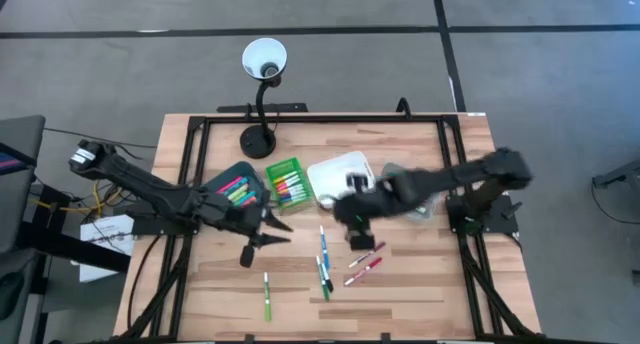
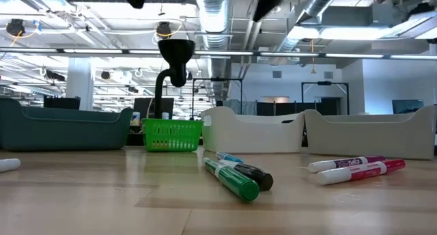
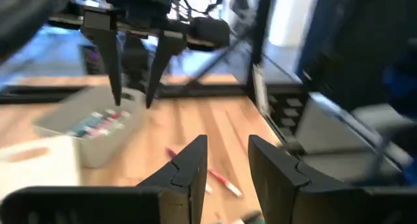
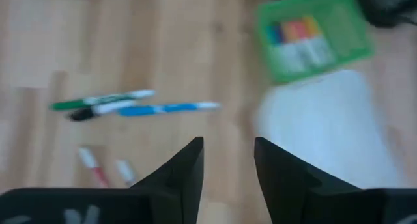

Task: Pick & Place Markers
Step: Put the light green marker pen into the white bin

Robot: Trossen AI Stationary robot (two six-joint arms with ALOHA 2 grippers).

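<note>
green marker [image 2: 235, 181] foremost; pink markers' [image 2: 355, 168] print unreadable.

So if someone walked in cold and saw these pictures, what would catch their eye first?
Probably the loose markers scattered across the near half of the wooden table, with the green basket of sorted markers behind them. Next, the two dark arms meeting over the middle: the left hand and the right hand both hang above the table, empty.

I can read no text, label, brand or number anywhere around me. The pink capped markers [image 2: 355, 168] carry dark print, but it is too small to read.
</note>
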